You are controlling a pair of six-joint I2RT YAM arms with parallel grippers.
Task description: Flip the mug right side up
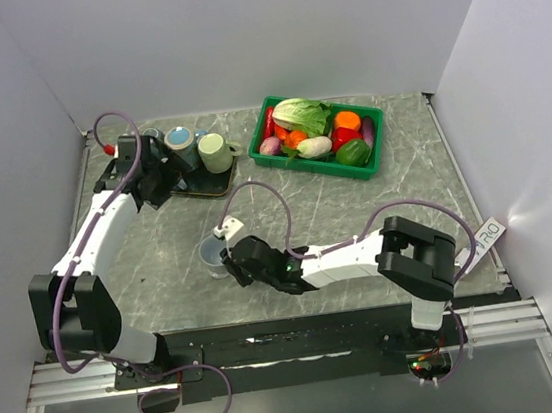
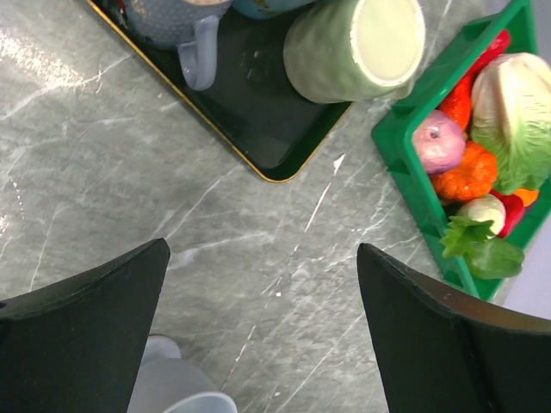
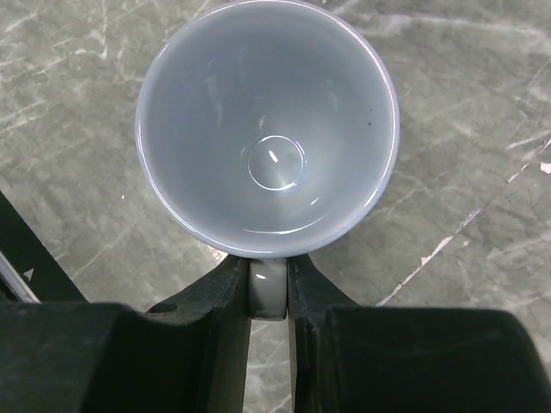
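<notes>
The pale grey-blue mug point(image 1: 210, 254) stands mouth up on the marble table, left of centre. In the right wrist view I look straight down into the mug point(image 3: 267, 129). My right gripper point(image 3: 268, 288) is shut on the mug's handle point(image 3: 267, 291), its two fingers pressed against either side. In the top view the right gripper point(image 1: 231, 263) sits at the mug's near right side. My left gripper point(image 2: 263, 327) is open and empty, held above the table near the black tray point(image 1: 198, 184). The mug's rim shows at the bottom left of the left wrist view point(image 2: 176, 391).
The black tray point(image 2: 258, 129) at the back left holds a green mug point(image 1: 215, 153) and blue mugs point(image 1: 179, 140). A green crate point(image 1: 374, 144) of vegetables stands at the back centre. White walls close in the table on three sides.
</notes>
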